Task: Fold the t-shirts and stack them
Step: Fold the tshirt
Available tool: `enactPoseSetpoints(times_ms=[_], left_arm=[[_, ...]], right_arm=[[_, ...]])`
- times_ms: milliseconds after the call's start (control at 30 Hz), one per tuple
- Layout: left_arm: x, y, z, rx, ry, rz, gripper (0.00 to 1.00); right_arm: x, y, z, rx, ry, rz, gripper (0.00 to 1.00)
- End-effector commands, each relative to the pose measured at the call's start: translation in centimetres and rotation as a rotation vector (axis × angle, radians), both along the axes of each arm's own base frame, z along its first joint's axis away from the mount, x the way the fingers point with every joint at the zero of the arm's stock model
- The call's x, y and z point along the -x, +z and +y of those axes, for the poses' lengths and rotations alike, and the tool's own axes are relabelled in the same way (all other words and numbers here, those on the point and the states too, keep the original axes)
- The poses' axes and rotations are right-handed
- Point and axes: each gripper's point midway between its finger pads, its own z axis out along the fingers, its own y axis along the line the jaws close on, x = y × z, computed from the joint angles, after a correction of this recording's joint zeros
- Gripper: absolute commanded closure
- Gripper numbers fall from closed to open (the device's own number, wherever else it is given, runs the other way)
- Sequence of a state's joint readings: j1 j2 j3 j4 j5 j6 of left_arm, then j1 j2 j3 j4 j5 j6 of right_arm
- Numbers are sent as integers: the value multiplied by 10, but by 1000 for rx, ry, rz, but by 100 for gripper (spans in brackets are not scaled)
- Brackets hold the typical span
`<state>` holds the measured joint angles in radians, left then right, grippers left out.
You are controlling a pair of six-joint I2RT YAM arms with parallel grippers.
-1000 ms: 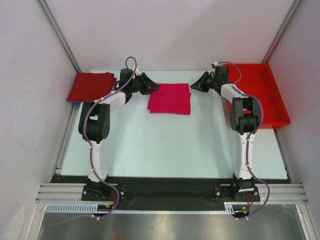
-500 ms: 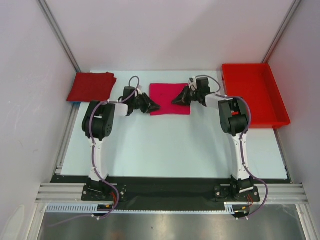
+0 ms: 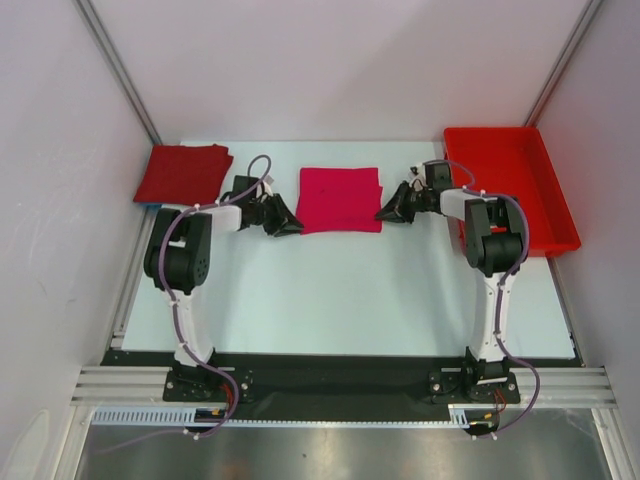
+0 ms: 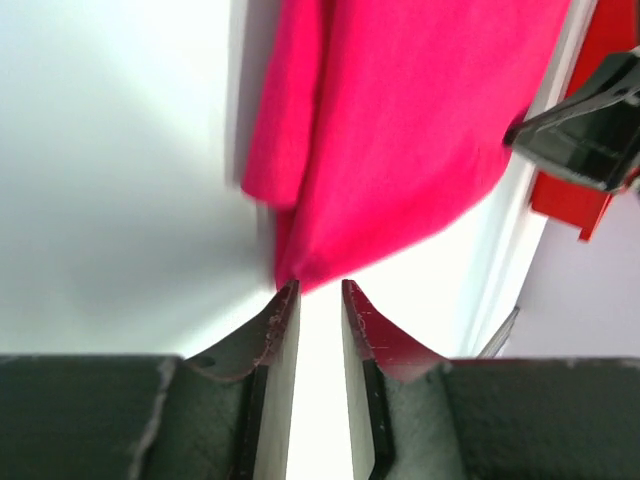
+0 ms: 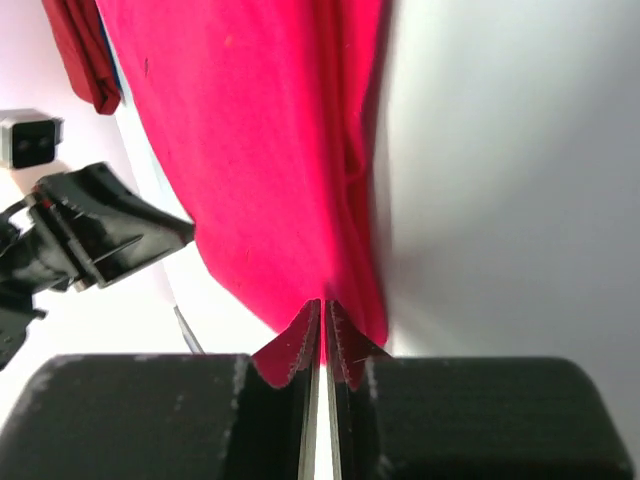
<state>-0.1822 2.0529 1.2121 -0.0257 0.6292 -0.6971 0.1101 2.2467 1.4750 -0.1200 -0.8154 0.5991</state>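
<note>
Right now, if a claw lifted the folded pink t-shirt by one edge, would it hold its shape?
Probably not: the pink t-shirt is thin layered cloth with loose rounded folds, so it would likely droop and unfold. Pushed along the smooth table, it would likely bunch rather than slide whole.

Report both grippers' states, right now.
Left gripper: slightly open, empty, tips at a corner of the pink t-shirt.
Right gripper: shut at that shirt's edge; whether cloth is pinched cannot be told.

We are looking into a robotics lab cell; white panels [image 3: 330,60] are walling in a pale table [image 3: 340,300]; aluminium rails [image 3: 120,385] are carrying two robot arms [image 3: 182,315].
</note>
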Motion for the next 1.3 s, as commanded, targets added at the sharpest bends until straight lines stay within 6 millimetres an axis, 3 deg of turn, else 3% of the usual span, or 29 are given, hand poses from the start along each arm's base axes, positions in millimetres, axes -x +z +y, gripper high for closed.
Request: enactPoseSetpoints(times_ms=[0,100,233,267,367,433,533,567,667,733,767,833,867,933,1000,1067,1100,1200,1233,1267], left_arm=[[-2,45,6,-49,-41,-109,71],[-15,64,-14,60,-28,-135,71],[-31,67,-42,152,-26,-123,71],[-36,67,-48,168,-25,-125,72],[-40,41,-65,193,-27,-57,73],[-34,19,-66,196,-10,-5,73],[-16,-4,-57,173,7,50,74],[-12,-9,-53,159,10,54,74],[9,-30,-34,64,3,106,74],[19,-32,-26,17,-33,85,74],[20,-24,-21,-9,-38,59,74],[39,-22,-11,-76,-79,73,73],[39,-5,-7,-98,-78,30,72],[55,5,0,-126,-98,17,67],[62,32,7,-154,-93,-39,64],[70,42,14,-182,-83,-58,61],[73,59,22,-211,-58,-96,60],[86,71,37,-245,-16,-117,58],[93,81,45,-257,13,-144,57],[98,86,52,-261,47,-140,55]], right_arm=[[-4,52,20,-2,26,-92,90],[-7,77,60,-59,106,-136,90],[-3,64,110,-164,149,-49,90],[-4,61,115,-177,153,-47,90],[2,40,121,-198,161,-22,91],[9,25,113,-180,154,-1,91],[28,-3,86,-136,136,50,91],[40,-21,72,-107,116,99,91],[47,-31,26,-55,58,116,91],[51,-27,15,-28,65,103,92],[60,-29,8,13,60,145,91],[61,-11,0,75,96,75,91],[68,-10,-5,119,98,103,91],[69,11,-2,162,132,35,89],[69,24,0,215,144,12,86],[72,36,8,274,173,-26,80],[71,41,13,288,187,-50,78],[63,57,34,363,232,-150,67],[56,65,42,381,242,-189,59],[59,61,53,423,272,-203,57]])
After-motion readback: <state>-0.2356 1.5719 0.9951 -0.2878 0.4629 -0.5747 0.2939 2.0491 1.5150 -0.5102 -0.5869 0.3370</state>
